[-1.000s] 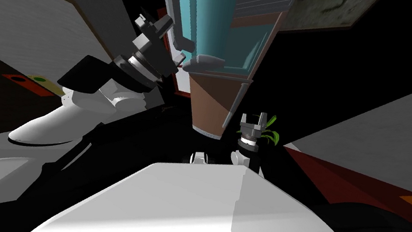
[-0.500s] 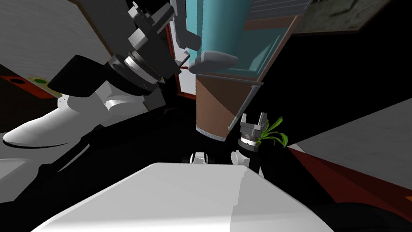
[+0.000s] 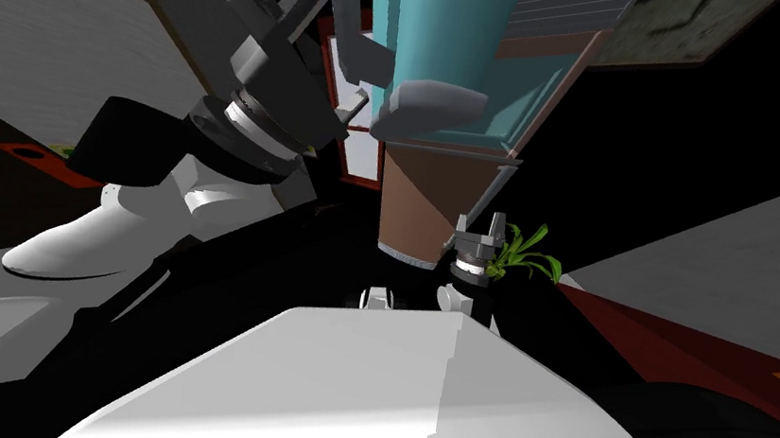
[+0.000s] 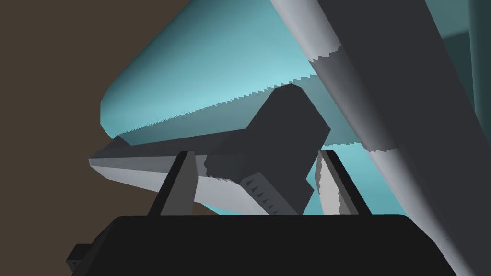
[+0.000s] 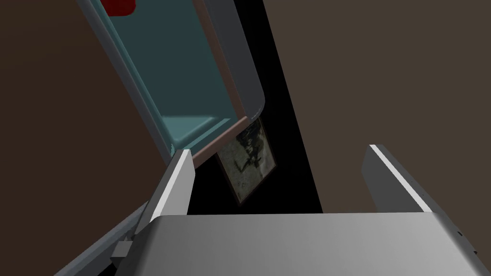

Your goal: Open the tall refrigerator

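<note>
The tall refrigerator stands ahead with its teal door swung partly out over a brown lower part. Inside are a teal liner and grey shelves. A grey handle runs down the door. My left gripper reaches in from the left and is shut on that handle. In the left wrist view the dark handle block sits between the two fingers of the left gripper, against the teal door. My right gripper hangs low beside the brown part, open and empty.
A green plant grows just right of the right gripper. A framed picture hangs on the wall right of the refrigerator. A red-framed white panel shows behind the door. Black areas lie on both sides.
My left hand has pulled up and to the left with the handle, and the teal door has swung wider. The whole view has shifted slightly right. My right arm has stayed still.
</note>
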Motion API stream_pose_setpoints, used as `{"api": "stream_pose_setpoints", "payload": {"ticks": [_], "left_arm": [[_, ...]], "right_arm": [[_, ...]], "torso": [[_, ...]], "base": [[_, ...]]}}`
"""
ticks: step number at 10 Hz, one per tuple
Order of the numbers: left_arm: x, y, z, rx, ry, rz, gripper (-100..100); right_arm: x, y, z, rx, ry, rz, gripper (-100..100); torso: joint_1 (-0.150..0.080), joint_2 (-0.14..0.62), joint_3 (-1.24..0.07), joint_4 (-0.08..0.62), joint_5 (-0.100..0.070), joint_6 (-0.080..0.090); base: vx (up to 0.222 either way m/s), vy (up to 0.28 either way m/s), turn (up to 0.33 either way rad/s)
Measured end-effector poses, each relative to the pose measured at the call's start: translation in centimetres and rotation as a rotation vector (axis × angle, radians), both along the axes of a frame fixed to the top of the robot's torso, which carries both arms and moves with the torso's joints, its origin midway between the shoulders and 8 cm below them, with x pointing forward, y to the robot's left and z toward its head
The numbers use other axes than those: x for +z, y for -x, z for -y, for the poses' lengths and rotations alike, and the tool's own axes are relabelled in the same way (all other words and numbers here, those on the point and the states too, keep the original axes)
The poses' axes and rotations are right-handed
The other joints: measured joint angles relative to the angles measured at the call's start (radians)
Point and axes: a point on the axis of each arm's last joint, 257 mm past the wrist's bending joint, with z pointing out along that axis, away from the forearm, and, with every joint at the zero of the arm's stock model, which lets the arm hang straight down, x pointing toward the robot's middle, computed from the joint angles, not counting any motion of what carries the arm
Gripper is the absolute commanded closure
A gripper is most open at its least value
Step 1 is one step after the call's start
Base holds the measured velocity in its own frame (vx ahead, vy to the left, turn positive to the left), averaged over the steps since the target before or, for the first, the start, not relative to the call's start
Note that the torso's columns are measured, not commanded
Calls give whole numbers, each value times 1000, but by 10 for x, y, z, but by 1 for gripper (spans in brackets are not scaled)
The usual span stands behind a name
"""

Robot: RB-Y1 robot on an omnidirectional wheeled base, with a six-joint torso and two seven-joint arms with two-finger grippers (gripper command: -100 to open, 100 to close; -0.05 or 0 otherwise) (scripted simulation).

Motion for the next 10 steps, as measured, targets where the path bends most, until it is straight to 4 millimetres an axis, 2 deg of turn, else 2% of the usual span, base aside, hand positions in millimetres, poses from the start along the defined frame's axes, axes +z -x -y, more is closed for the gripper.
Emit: {"api": "stream_pose_setpoints", "payload": {"ticks": [3, 10], "left_arm": [[22, 4, -4, -6, 0, -2, -100], [28, 3, 1, -7, -28, -33, -100]], "right_arm": [[0, 0, 0, 0, -1, 0, 0], [0, 0, 0, 0, -1, 0, 0]], "torso": [[-10, 6, 10, -3, -3, 1], [-13, 10, -6, 10, -11, 2]], "base": [[3, -40, 34], [-1, -6, 1]]}}
